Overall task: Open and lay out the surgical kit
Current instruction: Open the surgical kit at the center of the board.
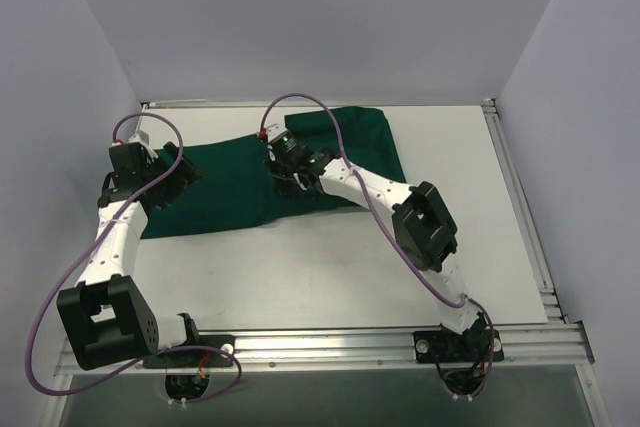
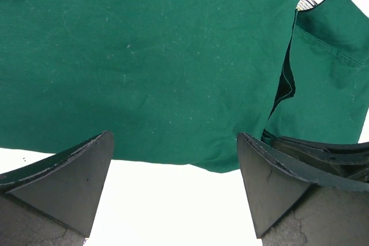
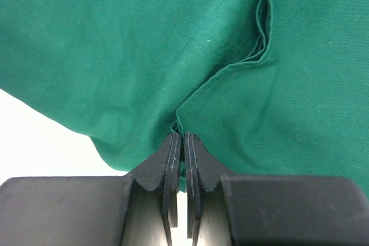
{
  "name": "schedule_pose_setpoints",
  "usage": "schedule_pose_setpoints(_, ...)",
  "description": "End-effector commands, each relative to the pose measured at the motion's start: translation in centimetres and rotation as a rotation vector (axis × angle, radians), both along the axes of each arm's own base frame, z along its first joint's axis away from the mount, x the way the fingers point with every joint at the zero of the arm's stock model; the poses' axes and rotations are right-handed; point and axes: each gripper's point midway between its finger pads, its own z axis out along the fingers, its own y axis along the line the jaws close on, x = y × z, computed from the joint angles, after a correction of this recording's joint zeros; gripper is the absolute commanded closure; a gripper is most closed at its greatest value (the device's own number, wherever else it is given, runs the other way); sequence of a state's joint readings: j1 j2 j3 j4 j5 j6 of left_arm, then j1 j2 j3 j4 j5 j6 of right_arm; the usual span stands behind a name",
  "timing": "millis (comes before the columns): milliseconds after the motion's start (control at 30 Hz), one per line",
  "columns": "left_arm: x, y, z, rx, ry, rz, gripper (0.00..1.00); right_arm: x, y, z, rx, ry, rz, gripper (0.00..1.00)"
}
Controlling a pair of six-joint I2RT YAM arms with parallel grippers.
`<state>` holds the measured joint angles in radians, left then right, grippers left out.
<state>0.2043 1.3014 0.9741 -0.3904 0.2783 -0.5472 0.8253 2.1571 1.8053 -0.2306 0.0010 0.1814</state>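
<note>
**Right hand pinches a fold of the wrap; unwrapping is under way**

The right hand [image 3: 183, 139] has its two fingers pressed together on a folded edge of the dark green cloth wrap [image 3: 115, 44]. The corner of a flap runs straight into its fingertips, and a seam of layered cloth climbs away just ahead of them and to their right. The left hand [image 2: 176, 142] hangs low with its fingers spread wide and nothing between them. The near hem of the wrap lies just ahead of its tips, and bare white tabletop [image 1: 330, 267] lies beneath them.

From the top camera, the wrap is a partly spread bundle on the far half of the tabletop. The left hand [image 1: 175, 177] sits at its left end and the right hand [image 1: 285, 162] sits over its middle. Ahead of the left hand and to its right, the overlapping flaps part at a dark slit. A sliver of what looks like the silver wire-mesh tray [image 2: 305, 1] peeks out at the far edge. No instruments can be seen, so they are presumably under the cloth.

The step in hand appears to be opening the wrap, with most of the task still to do. The next move probably calls for the right hand to lift and draw the pinched flap outward, away from the bundle. It would need a grip firm enough that the thin cloth does not slip. The left hand could steady the near hem, or take the opposite flap.
</note>
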Motion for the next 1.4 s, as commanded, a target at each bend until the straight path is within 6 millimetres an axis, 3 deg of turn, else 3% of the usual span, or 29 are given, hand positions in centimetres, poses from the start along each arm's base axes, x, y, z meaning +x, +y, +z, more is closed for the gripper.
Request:
schedule_pose_setpoints(0,0.7,-0.3,1.5,-0.005,-0.064,-0.012,0.03,2.6,-0.9,3.2,0.047,-0.073,-0.080,1.00)
schedule_pose_setpoints(100,0.8,-0.4,1.3,-0.013,-0.060,-0.016,0.03,6.6,-6.7,5.7,0.052,-0.139,-0.259,1.00)
schedule_pose_setpoints(133,0.9,-0.5,1.3,-0.022,-0.060,-0.021,0.03,9.0,-11.0,7.6,0.066,-0.169,-0.364,1.00)
schedule_pose_setpoints(200,0.9,-0.6,1.4,-0.028,-0.060,-0.024,0.03,11.0,-17.7,8.0,0.036,-0.178,-0.510,1.00)
schedule_pose_setpoints(233,1.0,-0.6,1.3,-0.030,-0.058,-0.027,0.03,12.7,-24.5,9.7,0.038,-0.203,-0.652,1.00)
schedule_pose_setpoints(267,1.0,-0.8,1.4,-0.035,-0.061,-0.032,0.03,13.0,-28.5,10.2,0.018,-0.216,-0.731,1.00)
schedule_pose_setpoints(300,1.1,-0.8,1.5,-0.035,-0.062,-0.034,0.03,12.6,-32.8,9.6,-0.033,-0.218,-0.824,1.00)
schedule_pose_setpoints(333,1.2,-0.8,1.4,-0.036,-0.059,-0.036,0.03,12.1,-36.5,11.1,-0.042,-0.247,-0.900,1.00)
schedule_pose_setpoints(367,1.3,-0.8,1.4,-0.037,-0.059,-0.035,0.03,11.6,-42.8,11.1,-0.077,-0.252,-1.022,1.00)
schedule_pose_setpoints(433,1.6,-0.8,1.0,-0.048,-0.052,-0.035,0.03,9.6,-48.0,10.6,-0.134,-0.237,-1.126,1.00)
schedule_pose_setpoints(467,1.8,-0.8,0.9,-0.052,-0.050,-0.032,0.03,8.3,-51.7,10.1,-0.169,-0.218,-1.199,1.00)
schedule_pose_setpoints(533,2.1,-0.9,0.2,-0.069,-0.034,-0.026,0.03,6.5,-54.0,8.7,-0.220,-0.183,-1.248,1.00)
schedule_pose_setpoints(600,2.5,-1.0,0.1,-0.081,-0.030,-0.027,0.03,5.2,-55.8,8.0,-0.268,-0.173,-1.307,0.99)
schedule_pose_setpoints(633,2.7,-1.0,-0.4,-0.089,-0.014,-0.024,0.03,4.3,-56.7,8.1,-0.294,-0.176,-1.354,0.94)
schedule_pose_setpoints(667,2.9,-1.0,-0.6,-0.091,-0.010,-0.022,0.03,4.0,-56.9,7.7,-0.296,-0.169,-1.365,0.63)
schedule_pose_setpoints(700,3.3,-1.0,-0.3,-0.087,-0.014,-0.022,0.03,4.0,-56.7,7.7,-0.286,-0.167,-1.355,0.51)
schedule_pose_setpoints(767,3.5,-0.7,-1.3,-0.075,0.035,-0.007,0.03,4.7,-55.1,7.9,-0.250,-0.173,-1.301,0.30)
schedule_pose_setpoints(867,4.6,-0.4,-1.4,-0.062,0.058,-0.013,0.03,5.7,-52.4,8.7,-0.192,-0.203,-1.237,0.17)
schedule_pose_setpoints(967,5.7,-0.2,-2.2,-0.052,0.120,-0.037,0.02,7.2,-49.9,8.3,-0.062,-0.176,-1.146,0.18)
schedule_pose_setpoints(1033,6.0,-0.1,-3.7,-0.055,0.187,-0.041,0.11,8.2,-47.8,7.1,0.023,-0.135,-1.075,0.22)
schedule_pose_setpoints(1100,6.6,0.0,-3.6,-0.061,0.188,-0.048,0.17,8.5,-45.8,5.4,0.099,-0.084,-1.028,0.28)
schedule_pose_setpoints(1200,7.2,-0.4,-4.5,-0.083,0.195,-0.067,0.38,9.1,-44.1,3.4,0.191,-0.040,-1.006,0.40)
schedule_pose_setpoints(1300,7.1,-0.7,-5.9,-0.099,0.224,-0.080,0.59,9.5,-41.0,2.1,0.339,-0.008,-0.940,0.43)
schedule_pose_setpoints(1367,7.1,-0.9,-6.8,-0.097,0.243,-0.085,0.67,9.3,-40.4,0.9,0.325,0.008,-0.945,0.44)
